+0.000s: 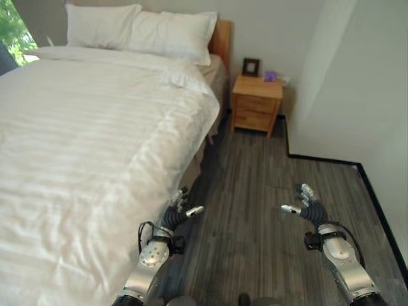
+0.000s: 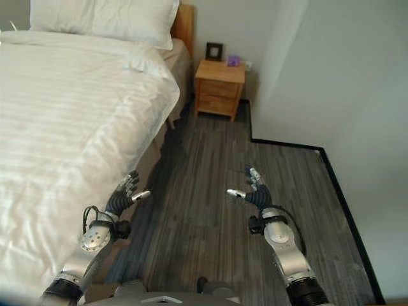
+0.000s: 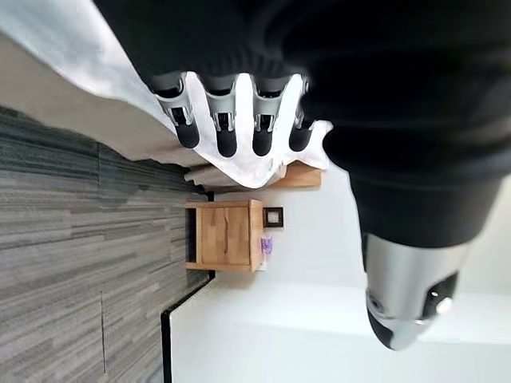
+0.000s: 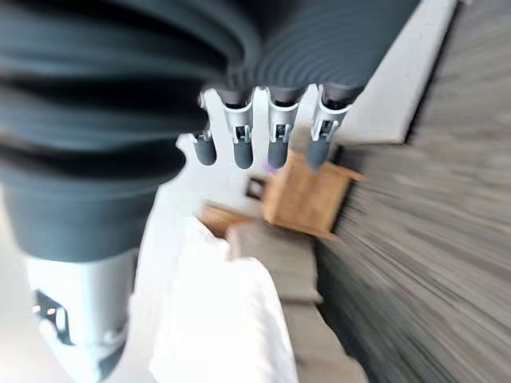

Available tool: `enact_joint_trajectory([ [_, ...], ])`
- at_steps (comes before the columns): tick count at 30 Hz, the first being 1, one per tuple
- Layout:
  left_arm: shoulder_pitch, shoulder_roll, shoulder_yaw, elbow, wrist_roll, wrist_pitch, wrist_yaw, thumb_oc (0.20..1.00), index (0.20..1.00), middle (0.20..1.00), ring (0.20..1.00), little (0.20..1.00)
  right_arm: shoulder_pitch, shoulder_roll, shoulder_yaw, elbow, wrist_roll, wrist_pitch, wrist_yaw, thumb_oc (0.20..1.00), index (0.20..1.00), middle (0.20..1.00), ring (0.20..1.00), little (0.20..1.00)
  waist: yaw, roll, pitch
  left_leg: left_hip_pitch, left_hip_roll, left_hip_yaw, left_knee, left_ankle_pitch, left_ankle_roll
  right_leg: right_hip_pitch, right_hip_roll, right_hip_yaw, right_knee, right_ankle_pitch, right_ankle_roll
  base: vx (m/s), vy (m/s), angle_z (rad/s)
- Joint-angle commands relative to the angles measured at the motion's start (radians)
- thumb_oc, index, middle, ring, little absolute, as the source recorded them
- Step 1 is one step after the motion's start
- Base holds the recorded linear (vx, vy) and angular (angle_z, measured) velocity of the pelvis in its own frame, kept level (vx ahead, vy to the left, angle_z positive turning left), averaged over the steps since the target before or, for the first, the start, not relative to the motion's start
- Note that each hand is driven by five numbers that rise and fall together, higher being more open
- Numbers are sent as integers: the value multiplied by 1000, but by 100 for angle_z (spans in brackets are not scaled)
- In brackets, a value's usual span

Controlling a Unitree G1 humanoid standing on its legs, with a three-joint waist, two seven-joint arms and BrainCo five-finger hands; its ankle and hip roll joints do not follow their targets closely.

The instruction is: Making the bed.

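Head view, bed: I see the bed (image 1: 95,127) on my left, its white duvet (image 1: 76,166) spread flat and hanging over the near edge, two pillows (image 1: 140,29) at the headboard.
Head view, left hand: my left hand (image 1: 180,210) hovers just beside the duvet's hanging edge, fingers relaxed, holding nothing.
Head view, right hand: my right hand (image 1: 305,203) hangs over the wooden floor (image 1: 255,191), well apart from the bed, fingers loose and empty.
Head view, far corner: a nightstand (image 1: 257,102) stands beside the headboard.
Left wrist view: my fingers (image 3: 227,120) extend straight, the duvet edge past them.
Right wrist view: my fingers (image 4: 275,132) are straight, gripping nothing.
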Motion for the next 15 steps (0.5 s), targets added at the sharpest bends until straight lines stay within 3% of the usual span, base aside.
enact_joint_trajectory([
  [1,-22,-11,20,-55,-50,-69,1,1000,1000,1000,1000,1000,-66,-44,-15,-101,10,-60,4,1000,1000,1000,1000,1000,13,42,48,-95,-18,-9,-49,77,42,161,4,21,-114,-9,56,268,27,-53],
  [2,-17,-14,14,-58,-45,-66,-2,1000,1000,1000,1000,1000,-63,-46,-15,-104,8,-61,10,1000,1000,1000,1000,1000,22,61,45,-69,-27,-6,-224,101,41,184,13,29,-124,-27,66,697,14,-58],
  [3,-7,-23,22,-67,-53,-68,-9,1000,1000,1000,1000,1000,-62,-51,-4,-92,-2,-60,16,1000,1000,1000,1000,1000,39,98,39,-83,-28,24,-473,150,28,230,25,36,-130,-69,82,606,29,-44],
  [8,5,-35,31,-69,-58,-75,-13,1000,1000,1000,1000,1000,-54,-49,8,-90,-24,-57,31,1000,1000,1000,1000,1000,56,112,22,-101,-39,42,-511,154,33,281,16,63,-122,-113,95,458,29,-44],
  [9,21,-40,28,-73,-56,-78,-19,1000,1000,1000,1000,1000,-41,-33,27,-89,-57,-52,43,1000,1000,1000,1000,1000,81,114,-3,-77,-65,13,-507,206,46,306,-12,79,-57,-120,120,746,98,-65],
  [10,21,-39,28,-73,-56,-78,-19,1000,1000,1000,1000,1000,-40,-33,27,-89,-57,-52,43,1000,1000,1000,1000,1000,81,112,-4,-77,-67,14,-507,206,47,305,-14,79,-53,-123,120,721,91,-34],
  [11,26,-37,25,-76,-53,-76,-21,1000,1000,1000,1000,1000,-39,-26,35,-87,-73,-54,44,1000,1000,1000,1000,1000,94,105,-17,-60,-78,13,-504,201,63,286,-26,83,8,-93,141,349,3,-42],
  [12,26,-35,24,-72,-47,-74,-22,1000,1000,1000,1000,1000,-41,-19,41,-84,-83,-58,44,1000,1000,1000,1000,1000,100,89,-21,-37,-101,14,-499,184,83,261,-44,80,106,-11,185,460,21,-62],
  [13,19,-35,18,-61,-47,-72,-26,1000,1000,1000,1000,1000,-47,-16,47,-85,-94,-59,42,1000,1000,1000,1000,1000,100,98,-18,-6,-98,20,-500,172,96,208,-47,70,214,98,227,563,65,-71],
  [14,6,-22,3,-53,-47,-64,-31,1000,1000,1000,1000,1000,-69,-21,55,-96,-116,-54,39,1000,1000,1000,1000,1000,81,120,0,73,-102,9,-511,132,126,113,-39,56,466,272,264,408,65,-46],
  [15,6,-23,2,-53,-47,-64,-31,1000,1000,1000,1000,1000,-68,-22,55,-96,-115,-54,39,1000,1000,1000,1000,1000,77,109,1,75,-116,8,-506,121,127,116,-53,52,476,257,265,561,138,-8],
])
